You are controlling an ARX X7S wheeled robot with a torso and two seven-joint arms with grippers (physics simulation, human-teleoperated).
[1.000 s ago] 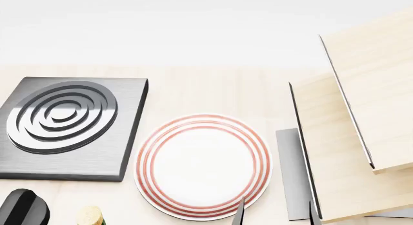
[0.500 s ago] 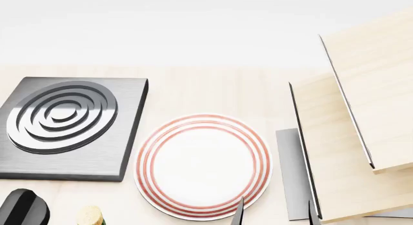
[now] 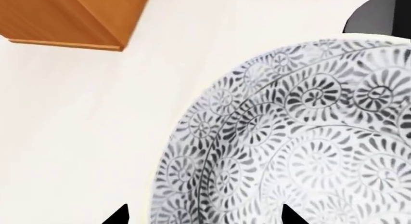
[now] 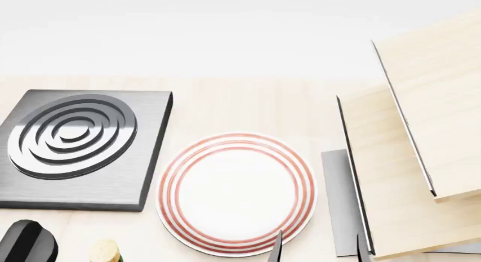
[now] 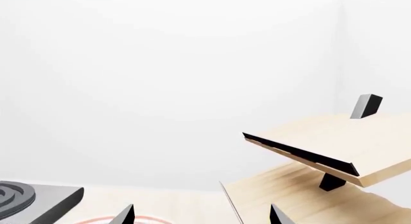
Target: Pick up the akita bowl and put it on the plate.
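Glazed floral akita bowl (image 3: pixel 301 147) fills view beneath my left pincer (image 3: pixel 204 214), tips spread wide; red-ringed flat plate (image 4: pixel 236 193) bare.

the akita bowl (image 3: pixel 301 142) looks like glazed ceramic, smooth and white under a dense grey-black floral print. the plate (image 4: pixel 236 193) is smooth white ceramic too, its red rings (image 4: pixel 301 177) slightly soft in tone. at its 9 o'clock the burner (image 4: pixel 79 146) reads as brushed dark metal with brighter, polished raised rings. the table (image 4: pixel 248 104) is pale matt wood with faint grain, and the shelf boards (image 4: pixel 421 160) at the plate's 3 o'clock match it, edged in dark trim.
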